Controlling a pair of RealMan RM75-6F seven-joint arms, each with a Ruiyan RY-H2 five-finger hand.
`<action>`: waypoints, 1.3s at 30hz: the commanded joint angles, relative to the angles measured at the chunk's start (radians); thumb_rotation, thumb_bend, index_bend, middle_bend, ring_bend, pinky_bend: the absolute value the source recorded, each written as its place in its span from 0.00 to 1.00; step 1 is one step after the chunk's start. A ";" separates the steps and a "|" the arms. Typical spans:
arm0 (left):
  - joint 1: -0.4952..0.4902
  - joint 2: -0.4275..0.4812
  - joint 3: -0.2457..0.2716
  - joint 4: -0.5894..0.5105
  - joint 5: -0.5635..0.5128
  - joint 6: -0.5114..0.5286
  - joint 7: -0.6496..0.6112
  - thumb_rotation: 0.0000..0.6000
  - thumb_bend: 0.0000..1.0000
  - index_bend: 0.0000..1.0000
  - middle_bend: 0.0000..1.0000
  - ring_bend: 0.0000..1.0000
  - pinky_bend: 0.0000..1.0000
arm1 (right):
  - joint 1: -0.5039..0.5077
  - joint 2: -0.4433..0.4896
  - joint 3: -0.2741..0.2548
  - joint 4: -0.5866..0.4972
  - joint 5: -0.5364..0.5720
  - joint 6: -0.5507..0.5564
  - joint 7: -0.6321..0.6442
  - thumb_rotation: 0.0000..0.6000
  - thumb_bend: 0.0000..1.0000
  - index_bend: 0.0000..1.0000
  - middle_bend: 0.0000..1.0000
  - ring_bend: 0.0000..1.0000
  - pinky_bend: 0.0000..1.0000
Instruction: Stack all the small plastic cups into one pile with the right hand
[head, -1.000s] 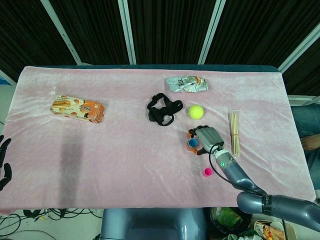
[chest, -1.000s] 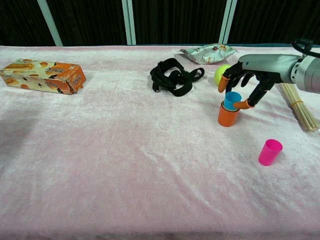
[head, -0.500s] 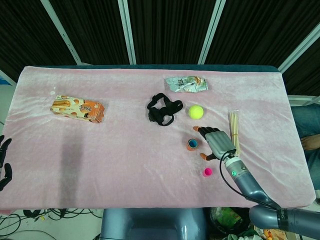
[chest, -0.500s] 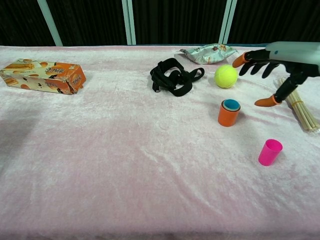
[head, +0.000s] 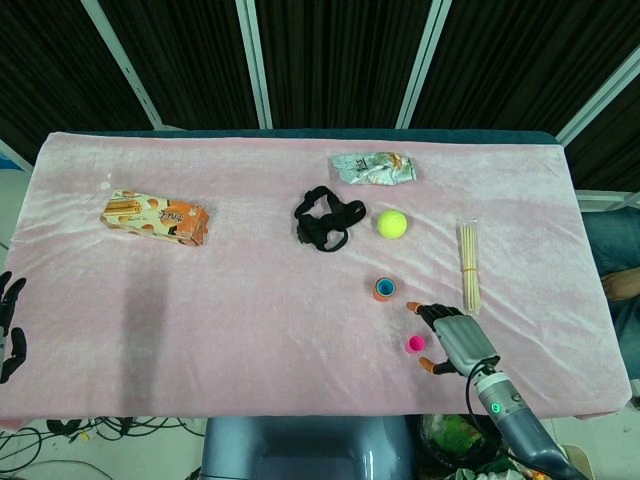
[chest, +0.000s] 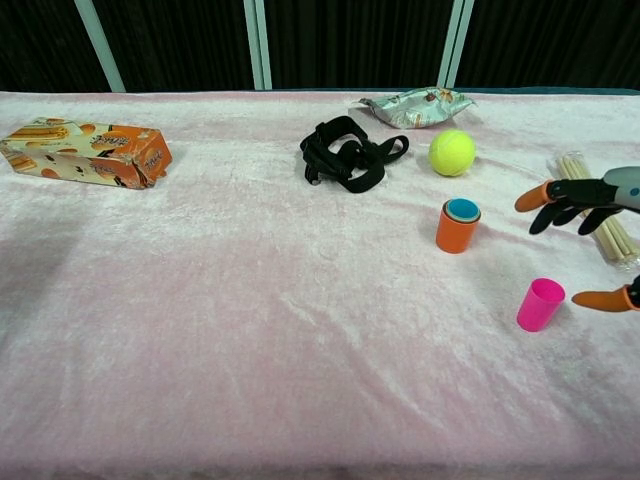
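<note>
1. Since a second ago, when it sat over the orange cup with the blue cup between its fingers, my right hand (head: 455, 340) has let go and pulled back toward the near right edge of the table.
2. That hand now hovers with its fingers spread apart and holds nothing; its orange fingertips (chest: 533, 196) show in the chest view.
3. Just to its left stands the pink cup (chest: 540, 304), upright and mouth up, not touching the hand. I judge the hand sits here to line up a grasp on it.
4. Farther from me, well clear of the hand, stands the orange cup (chest: 457, 232) with the blue cup (chest: 461, 209) nested inside it, only the blue rim showing. This is the pile so far; the pink cup is the one left to add.
5. Beyond the pile lie a yellow tennis ball (head: 391, 223), a black strap bundle (head: 326, 219) and a crinkled snack packet (head: 372, 167).
6. A bundle of wooden sticks (head: 468, 262) lies to the right of the pile.
7. An orange snack box (head: 155, 220) rests far to the left.
8. My left hand (head: 10, 315) hangs off the table's left edge, fingers apart and empty.
</note>
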 joint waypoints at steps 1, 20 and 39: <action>0.000 0.000 0.000 0.000 0.000 0.000 0.000 1.00 0.70 0.06 0.01 0.00 0.03 | -0.018 -0.047 -0.003 0.041 -0.023 0.010 0.004 1.00 0.19 0.22 0.25 0.17 0.21; -0.002 -0.001 -0.001 0.003 -0.005 -0.005 0.004 1.00 0.70 0.06 0.01 0.00 0.03 | -0.054 -0.168 0.027 0.232 -0.014 -0.039 0.098 1.00 0.25 0.36 0.35 0.17 0.21; -0.001 -0.001 -0.002 0.004 -0.007 -0.004 0.005 1.00 0.70 0.06 0.01 0.00 0.03 | -0.055 -0.211 0.058 0.301 -0.077 -0.069 0.178 1.00 0.31 0.52 0.46 0.22 0.21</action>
